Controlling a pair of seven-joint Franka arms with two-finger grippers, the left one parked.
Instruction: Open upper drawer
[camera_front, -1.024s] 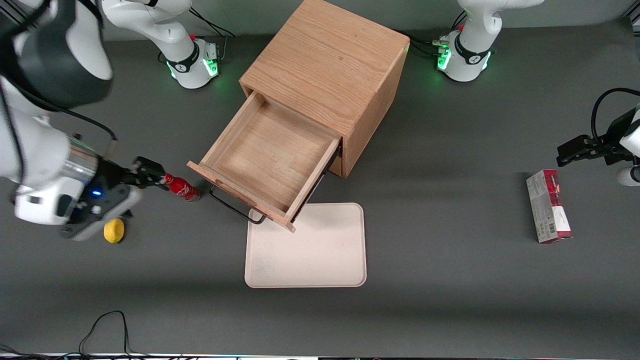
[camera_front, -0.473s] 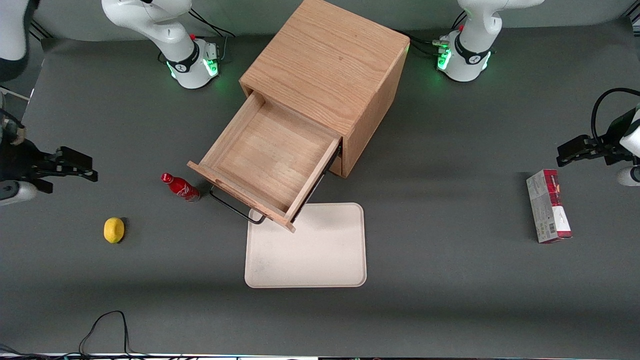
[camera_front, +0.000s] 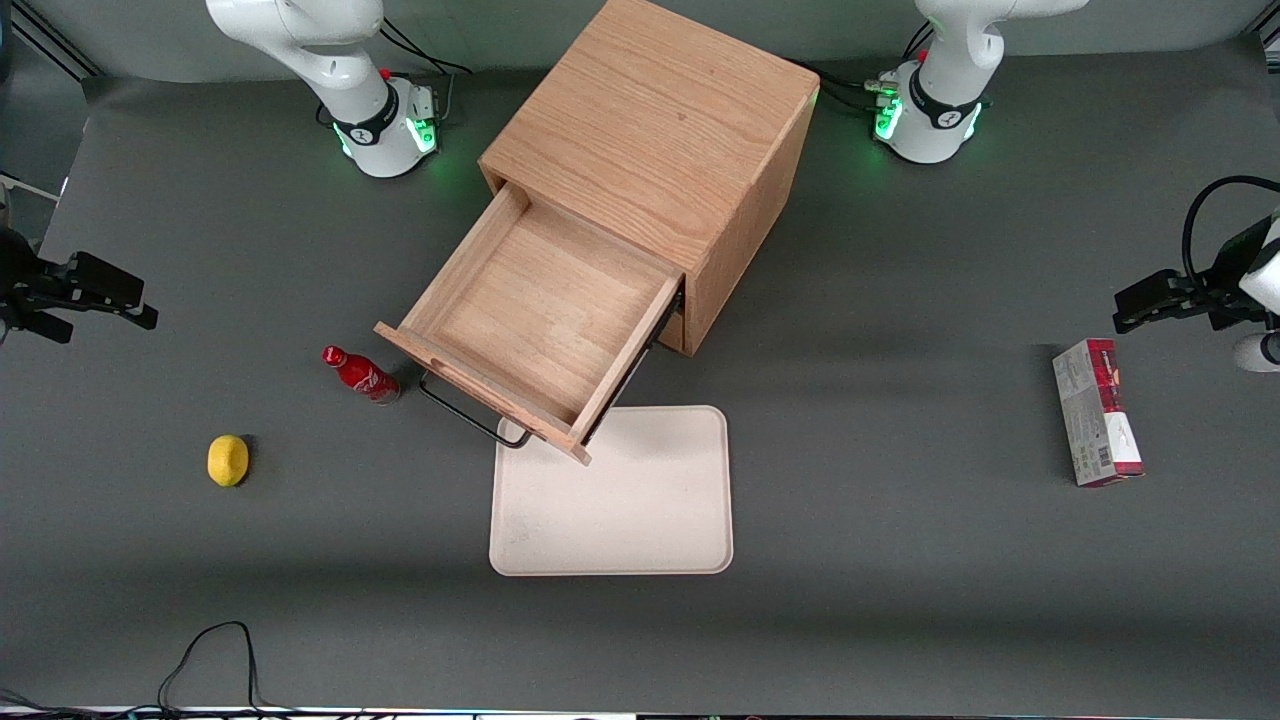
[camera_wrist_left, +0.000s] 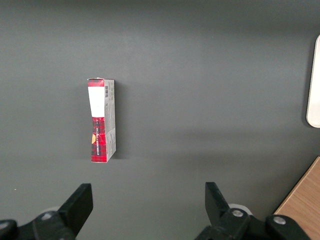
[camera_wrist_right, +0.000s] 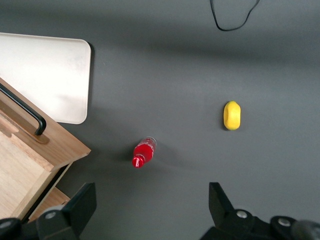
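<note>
The upper drawer (camera_front: 530, 320) of the oak cabinet (camera_front: 650, 120) stands pulled far out, and its wooden inside is bare. Its long black wire handle (camera_front: 468, 412) runs along the front panel, which overhangs the tray's edge. A corner of the drawer (camera_wrist_right: 20, 165) and its handle (camera_wrist_right: 22, 110) show in the right wrist view. My gripper (camera_front: 135, 300) hangs open and holding nothing at the working arm's end of the table, well apart from the drawer. Only grey table shows between the gripper's (camera_wrist_right: 150, 205) fingers.
A small red bottle (camera_front: 360, 373) lies on the table beside the drawer front, between it and my gripper. A lemon (camera_front: 228, 460) sits nearer the front camera. A cream tray (camera_front: 612, 490) lies in front of the cabinet. A red-and-white box (camera_front: 1095, 425) lies toward the parked arm's end.
My gripper has drawn away from the red bottle toward the working arm's end of the table. The drawer, bottle and lemon have not moved.
</note>
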